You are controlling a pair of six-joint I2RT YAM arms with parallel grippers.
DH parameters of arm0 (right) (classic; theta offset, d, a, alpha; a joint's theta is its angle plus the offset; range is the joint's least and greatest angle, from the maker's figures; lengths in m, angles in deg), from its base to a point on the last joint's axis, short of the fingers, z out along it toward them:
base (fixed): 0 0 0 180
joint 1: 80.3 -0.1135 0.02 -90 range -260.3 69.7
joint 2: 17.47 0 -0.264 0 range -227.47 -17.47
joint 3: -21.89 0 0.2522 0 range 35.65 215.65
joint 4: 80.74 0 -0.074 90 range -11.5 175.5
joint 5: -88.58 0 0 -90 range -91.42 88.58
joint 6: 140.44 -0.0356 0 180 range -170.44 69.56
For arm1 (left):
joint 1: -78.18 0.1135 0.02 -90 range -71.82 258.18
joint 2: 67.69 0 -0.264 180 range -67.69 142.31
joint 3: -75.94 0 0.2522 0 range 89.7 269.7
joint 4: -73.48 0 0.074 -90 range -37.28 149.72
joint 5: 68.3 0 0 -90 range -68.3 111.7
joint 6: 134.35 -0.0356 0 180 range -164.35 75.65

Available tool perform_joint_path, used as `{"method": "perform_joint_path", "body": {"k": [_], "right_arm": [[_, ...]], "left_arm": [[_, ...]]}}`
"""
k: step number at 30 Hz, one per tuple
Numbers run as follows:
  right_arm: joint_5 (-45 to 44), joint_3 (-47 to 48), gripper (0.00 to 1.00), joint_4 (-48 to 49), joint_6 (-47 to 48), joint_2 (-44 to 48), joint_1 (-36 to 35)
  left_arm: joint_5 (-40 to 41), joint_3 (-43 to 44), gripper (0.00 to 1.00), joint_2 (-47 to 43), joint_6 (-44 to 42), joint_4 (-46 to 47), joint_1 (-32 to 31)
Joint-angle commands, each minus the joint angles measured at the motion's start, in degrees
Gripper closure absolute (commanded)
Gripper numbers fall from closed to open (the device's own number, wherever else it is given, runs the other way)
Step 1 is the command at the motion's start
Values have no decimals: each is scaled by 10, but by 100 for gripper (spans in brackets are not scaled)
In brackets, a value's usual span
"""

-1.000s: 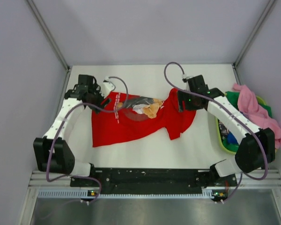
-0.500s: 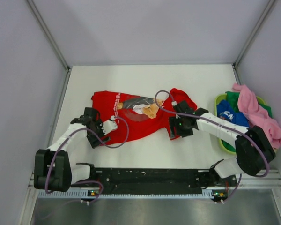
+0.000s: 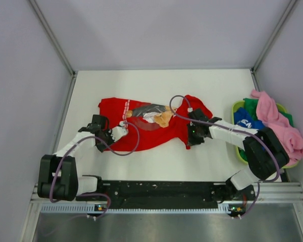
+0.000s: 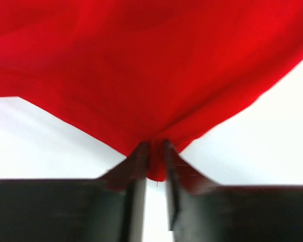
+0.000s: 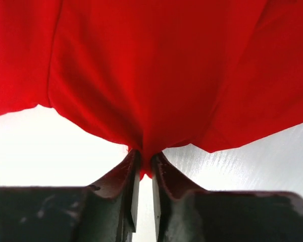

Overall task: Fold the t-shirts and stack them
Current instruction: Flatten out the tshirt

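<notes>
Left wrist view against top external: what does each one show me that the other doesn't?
Only the left wrist view: the left gripper closed on a bunched fold at the edge of the red t-shirt, with white table beneath. Only top external: the teddy-bear print on that shirt, the right gripper at its near right corner, and the lime-green basket holding the pink t-shirt, blue t-shirt and dark green t-shirt. Both: the left gripper at the near edge of the red t-shirt.

A lime-green plastic basket (image 3: 238,149) sits at the right edge of the white table (image 3: 156,83).
</notes>
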Motion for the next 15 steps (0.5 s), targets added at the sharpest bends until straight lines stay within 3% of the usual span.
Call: {"method": "perform_joint_path", "body": {"k": [1, 2, 8, 15], "right_arm": [[8, -26, 99, 23, -6, 7, 13], [6, -23, 100, 16, -6, 29, 18], [-73, 61, 100, -94, 34, 182, 25], [-143, 303, 100, -261, 152, 262, 24]], "left_arm": [[-18, -13, 91, 2, 18, 23, -1], [-8, -3, 100, -5, 29, 19, -1], [44, 134, 100, -86, 114, -45, 0], [40, 327, 100, -156, 128, -140, -1]]}}
